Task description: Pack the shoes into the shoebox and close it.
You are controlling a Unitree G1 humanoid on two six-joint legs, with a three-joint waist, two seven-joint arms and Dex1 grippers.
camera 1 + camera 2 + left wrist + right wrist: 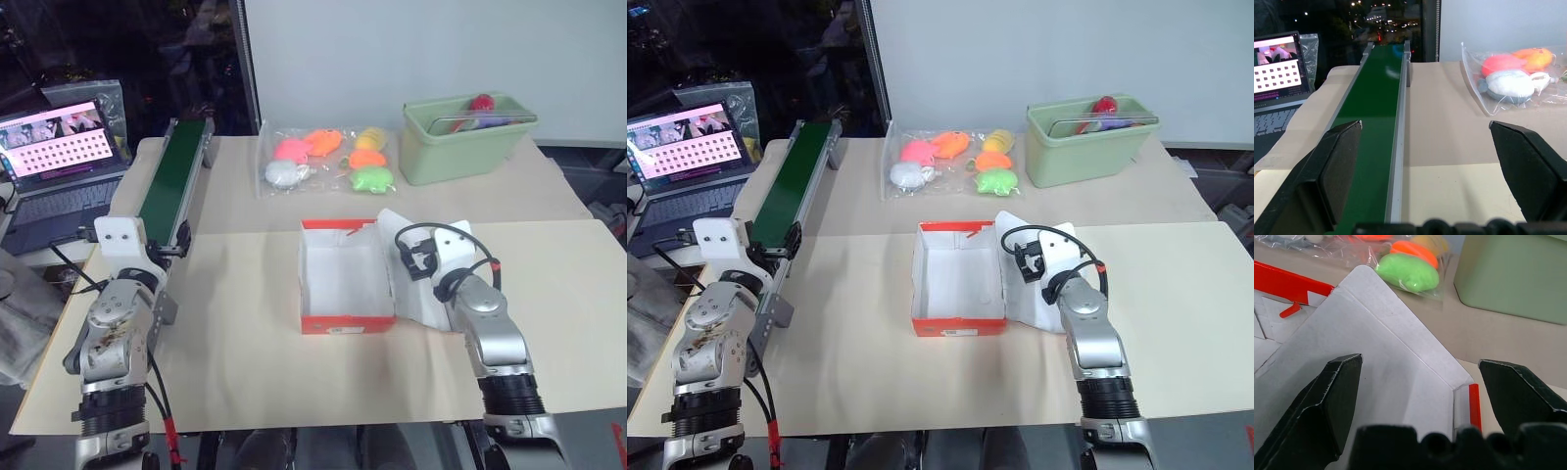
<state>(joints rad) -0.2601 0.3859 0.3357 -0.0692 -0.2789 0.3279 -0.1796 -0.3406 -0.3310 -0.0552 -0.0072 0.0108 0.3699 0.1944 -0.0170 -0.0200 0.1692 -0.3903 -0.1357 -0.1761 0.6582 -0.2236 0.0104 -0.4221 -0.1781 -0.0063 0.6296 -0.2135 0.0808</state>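
Head views: the shoebox sits open at the table's centre, white inside and holding nothing, its lid thrown back toward 3 o'clock and propped up; no shoes lie on the table; at 12 o'clock from the box a clear bag of toys lies on the far board; at 1 o'clock a green bin stands near the back edge with something red inside; at 10 o'clock a green conveyor runs away from the robot; beyond it, at 9 to 10 o'clock, a laptop glows; the left gripper's arm hangs over the conveyor's near end, the right arm over the lid.

Left wrist view: the left gripper has its jaws wide apart with nothing between them; one finger hovers over the conveyor belt, the other over bare table; the toy bag and the laptop lie beyond.

Right wrist view: the right gripper likewise stands spread and empty, poised above the lid's white inner face; one finger overlaps the lid, the other is past its red-edged corner; a green toy and the bin lie beyond.
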